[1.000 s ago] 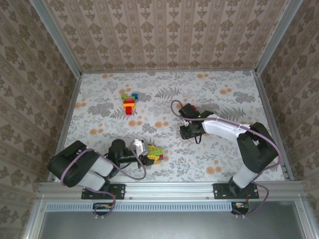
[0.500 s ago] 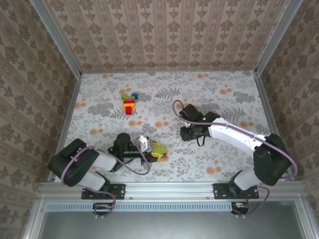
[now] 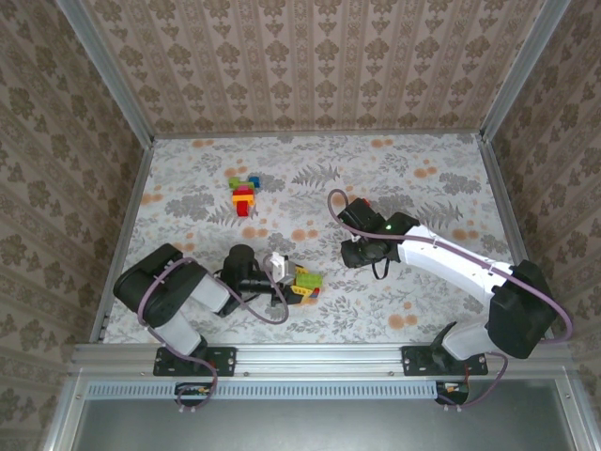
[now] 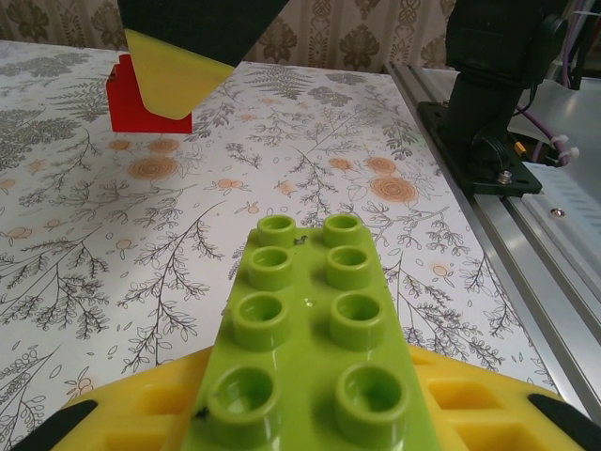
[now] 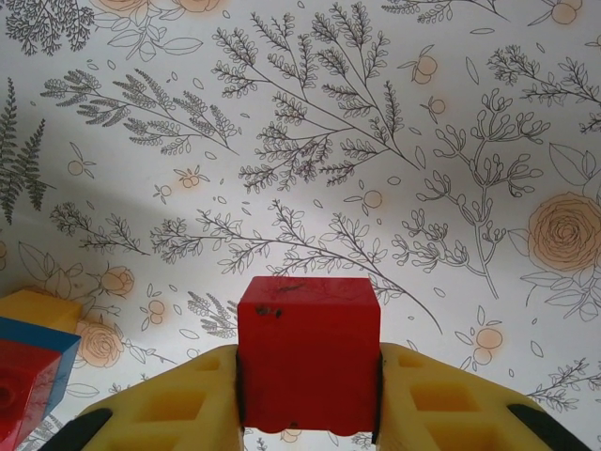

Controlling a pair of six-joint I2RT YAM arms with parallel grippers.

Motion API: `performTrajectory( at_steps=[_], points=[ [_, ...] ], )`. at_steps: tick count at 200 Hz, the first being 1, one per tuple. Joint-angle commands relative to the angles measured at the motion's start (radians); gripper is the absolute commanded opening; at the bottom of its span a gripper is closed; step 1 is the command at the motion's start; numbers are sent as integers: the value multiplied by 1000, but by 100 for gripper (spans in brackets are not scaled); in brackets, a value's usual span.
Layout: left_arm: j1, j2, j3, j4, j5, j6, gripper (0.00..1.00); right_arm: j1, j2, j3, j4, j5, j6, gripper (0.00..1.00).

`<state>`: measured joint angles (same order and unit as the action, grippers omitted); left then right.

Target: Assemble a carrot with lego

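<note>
**Operator:** What do we hold now?

**Technician:** Our left claw (image 4: 315, 381) is closed on the green brick (image 4: 310, 319), studs exposed, low over the surface (image 4: 282, 178). Our right claw (image 5: 308, 381) grips the red brick (image 5: 308, 362) by its side faces.

**Operator:** Why side grips?

**Technician:** They leave the mating faces free (our judgement). The remaining lego (image 3: 244, 194) lies towards the back, left of centre.

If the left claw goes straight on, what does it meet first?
Likely nothing: ahead of the left claw and its green brick lies bare tablecloth; the red brick sits left of that line.
</note>
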<state>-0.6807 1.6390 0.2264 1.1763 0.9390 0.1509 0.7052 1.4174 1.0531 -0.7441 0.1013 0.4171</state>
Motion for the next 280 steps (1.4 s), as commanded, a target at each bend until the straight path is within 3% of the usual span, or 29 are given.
performTrajectory(
  at_steps=[1,65,90,161,280],
  points=[
    [3,-38,-26,2,11,4,39,10,-20,31,-49,23,22,33],
    [-16,-180,-69,-1,7,-8,38,9,-20,1,-4,25,27,32],
    [-36,-112,-67,131,15,-47,36,9,-20,-4,2,38,27,32],
    [-116,-23,12,138,-61,-27,37,4,-108,-22,-15,74,23,32],
    [-150,93,133,146,-115,-48,33,-18,-139,-51,-4,76,9,32]
  ],
)
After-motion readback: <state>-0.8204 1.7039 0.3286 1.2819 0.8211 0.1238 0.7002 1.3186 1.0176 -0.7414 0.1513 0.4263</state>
